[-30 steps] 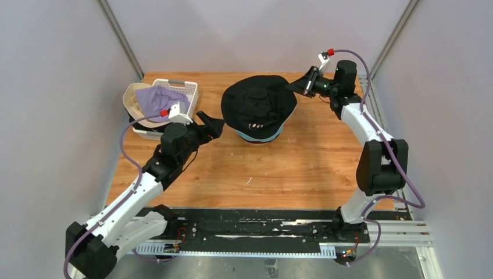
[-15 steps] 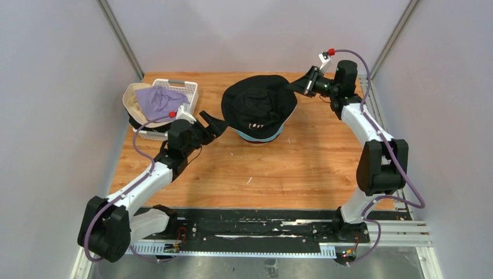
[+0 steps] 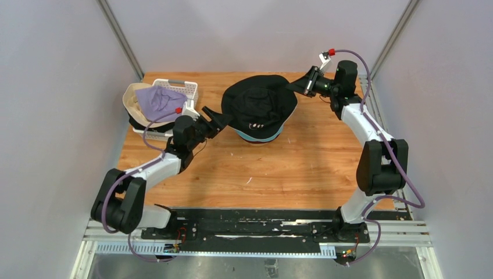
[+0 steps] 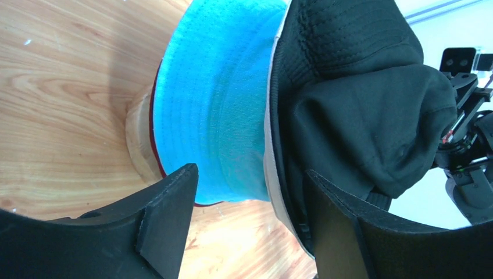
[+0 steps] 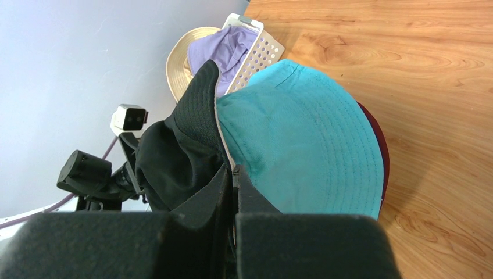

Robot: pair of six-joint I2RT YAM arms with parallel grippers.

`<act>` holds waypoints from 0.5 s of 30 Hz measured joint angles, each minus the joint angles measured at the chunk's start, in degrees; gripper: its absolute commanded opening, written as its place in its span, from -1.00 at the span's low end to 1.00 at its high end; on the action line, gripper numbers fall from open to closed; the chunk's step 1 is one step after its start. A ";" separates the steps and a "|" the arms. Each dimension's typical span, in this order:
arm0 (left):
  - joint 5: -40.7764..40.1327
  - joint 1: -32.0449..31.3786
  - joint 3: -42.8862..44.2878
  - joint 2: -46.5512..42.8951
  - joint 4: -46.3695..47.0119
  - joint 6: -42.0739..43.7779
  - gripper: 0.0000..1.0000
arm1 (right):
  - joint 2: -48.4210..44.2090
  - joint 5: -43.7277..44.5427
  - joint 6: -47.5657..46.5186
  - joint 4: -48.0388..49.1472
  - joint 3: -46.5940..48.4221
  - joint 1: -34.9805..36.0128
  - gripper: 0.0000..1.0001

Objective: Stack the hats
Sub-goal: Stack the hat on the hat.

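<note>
Jaws, right gripper [image 5: 232,174]: pinched flat together on the brim of the smiley black hat [image 3: 258,104], at its far-right edge. Jaws, left gripper [image 4: 250,186]: spread wide, holding nothing, 1 finger to each side of that hat's near-left brim. No contact that I can make out.

Hat sits askew on top of the stack, crown slumped, brim lifted on the right-hand side. Under it is the teal hat [image 4: 215,104], then a sliver of the maroon hat [image 5: 382,152]. All 3 are on the wooden stand [image 4: 139,139], mid-worktop toward the far edge.

Step in hand, as I judge it: seat the smiley black hat down over the teal one. To do it well:
- The left jaws should take the black brim alone, not the teal layer just beneath.
- Both sides then need drawing down evenly, so crown settles over crown.
- A lopsided pull could twist the teal hat round or rock the stand.

Far-left corner: white basket [image 3: 185,88], with the lavender hat [image 3: 160,100] heaped on top. The beige hat [image 3: 132,96] spills over its left rim. Something dark lies below; cannot tell what.

Worktop [image 3: 261,174]: wood grain, matt, a few pale specks. Plain grey walls [image 3: 250,35] on 3 sides. Black mounting rail [image 3: 261,229] along the near edge.
</note>
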 measured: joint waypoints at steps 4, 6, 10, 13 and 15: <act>1.86 0.15 0.00 4.00 5.42 -2.19 0.20 | 0.00 0.00 0.13 0.02 0.00 0.00 -0.99; 2.58 0.20 0.00 5.44 8.41 -3.28 0.07 | 0.00 -0.02 0.15 0.07 -0.02 -0.02 -0.99; 3.67 0.26 0.00 6.88 13.14 -4.90 -0.13 | 0.00 -0.02 0.17 0.33 -0.04 -0.13 -0.99; 4.70 0.39 0.15 8.20 16.46 -5.97 -0.54 | 0.00 -0.04 0.20 0.42 -0.09 -0.13 -0.99; 5.55 0.55 0.44 9.55 18.43 -6.99 -0.67 | 0.02 -0.04 0.24 0.42 -0.09 -0.17 -0.99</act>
